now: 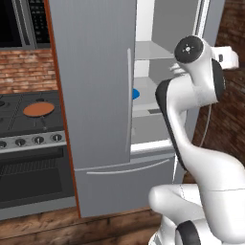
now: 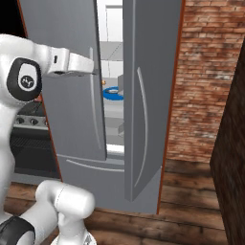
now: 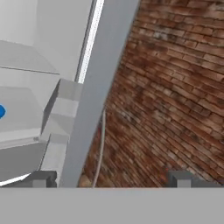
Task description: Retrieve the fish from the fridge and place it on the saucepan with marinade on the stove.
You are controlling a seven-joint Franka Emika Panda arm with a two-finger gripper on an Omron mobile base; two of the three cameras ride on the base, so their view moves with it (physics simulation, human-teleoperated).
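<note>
The fridge [image 1: 95, 81] stands with its left door shut and its right door [image 2: 148, 95] swung open onto white shelves. A blue plate [image 1: 136, 94] lies on a middle shelf, also seen as the blue plate [image 2: 114, 93], with a tiny orange lump [image 2: 104, 82] behind it. The fish is hidden. On the stove [image 1: 19, 125] at the left sits the saucepan [image 1: 39, 116] with its reddish-brown marinade [image 1: 38, 109]. My gripper [image 3: 113, 179] is open and empty, held high in front of the fridge opening and facing the open door's edge and the brick wall.
A brick wall [image 2: 201, 86] runs right of the open door. A dark cabinet side [image 2: 232, 158] stands at the far right. An oven front [image 1: 28, 177] sits below the stove knobs. The fridge drawer [image 1: 124, 177] is shut, above a wooden floor.
</note>
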